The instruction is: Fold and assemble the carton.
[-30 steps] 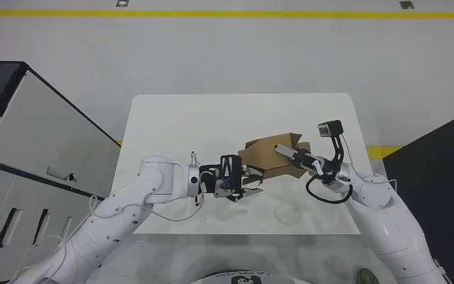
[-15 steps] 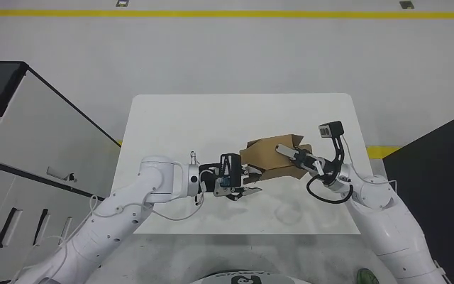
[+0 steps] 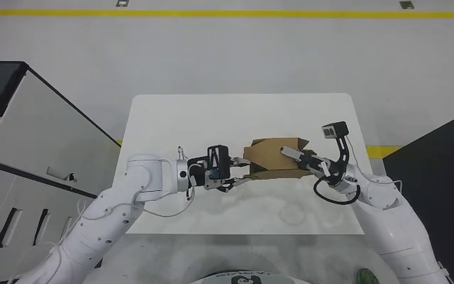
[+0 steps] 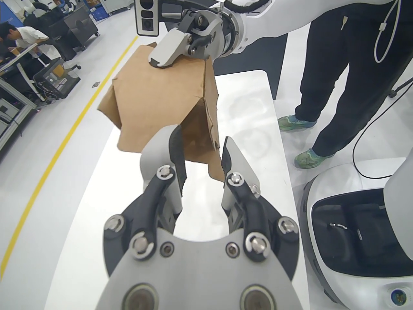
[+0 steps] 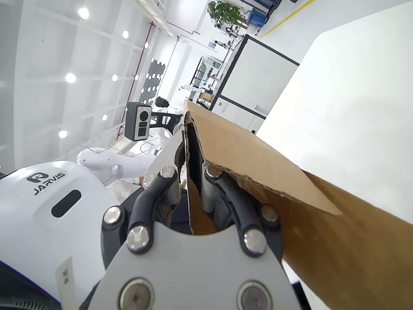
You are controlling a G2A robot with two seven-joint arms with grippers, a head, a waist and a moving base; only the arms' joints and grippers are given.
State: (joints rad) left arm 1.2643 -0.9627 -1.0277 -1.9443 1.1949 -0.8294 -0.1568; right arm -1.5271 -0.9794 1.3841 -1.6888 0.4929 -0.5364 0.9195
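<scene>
Right hand (image 3: 285, 151) clamped on the carton (image 3: 264, 153) top wall; left hand (image 4: 201, 149) level, fingers parted, tips at its lower flap

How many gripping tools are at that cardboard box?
2. The right tool is shut on one end of the carton; the left tool is open at the other end, by a flap.

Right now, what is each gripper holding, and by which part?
The right gripper is shut on the edge of the carton's top panel. The left gripper is open and holds nothing.
</scene>
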